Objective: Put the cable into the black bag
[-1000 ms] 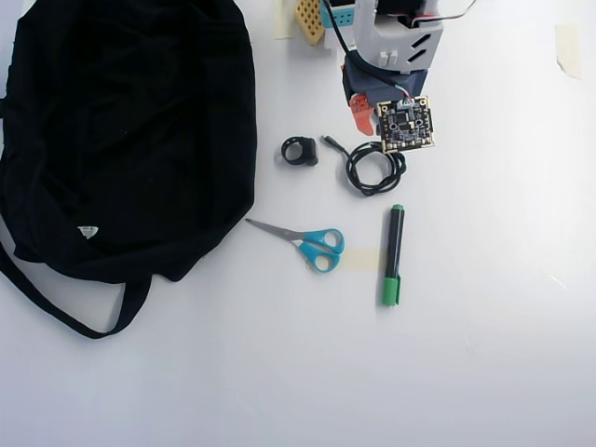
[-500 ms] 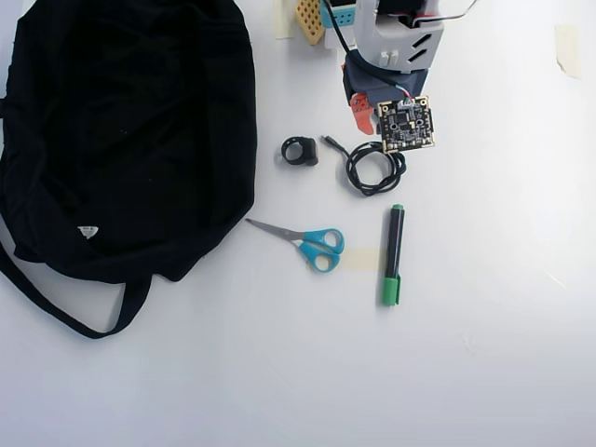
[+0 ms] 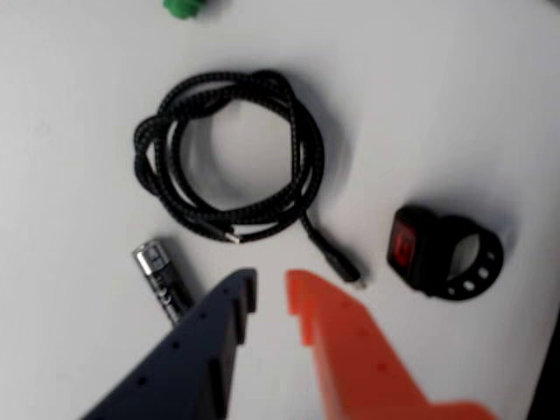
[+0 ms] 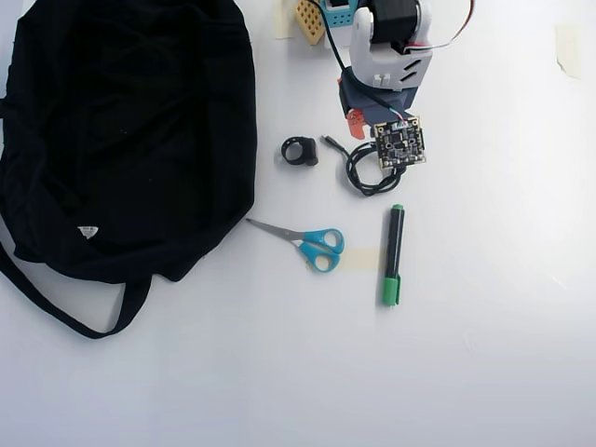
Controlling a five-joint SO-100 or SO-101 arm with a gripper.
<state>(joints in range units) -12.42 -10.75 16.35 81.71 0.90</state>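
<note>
The black bag (image 4: 121,140) lies slumped on the white bench (image 4: 484,354), filling the upper left quarter of the overhead view. Its fabric is collapsed flat; the opening cannot be made out, and no contents can be seen. A small white tag (image 4: 87,232) sits near its lower edge, and a long strap (image 4: 65,312) loops out below it toward the left edge of the picture.

The cable (image 3: 232,166) lies on the bench in a loose coil, well apart from the bag and to the right of it in the overhead view (image 4: 368,172). In the wrist view a small separate battery lies at lower left, and one end (image 3: 337,258) of the cable trails toward lower right.

The gripper (image 3: 271,293) hangs just short of the coil. Its fingers, one dark blue (image 3: 219,328) and one orange (image 3: 337,337), stand slightly apart with a narrow gap between them, and nothing is held.

A small black ring-shaped clip (image 4: 300,151) lies between cable and bag, near the cable's trailing end. Blue-handled scissors (image 4: 303,241) lie below the clip, blade tip pointing toward the bag. A green marker (image 4: 392,253) lies just below the coil.

The lower half and right side of the bench are open. The arm base (image 4: 386,37) stands at the top edge.
</note>
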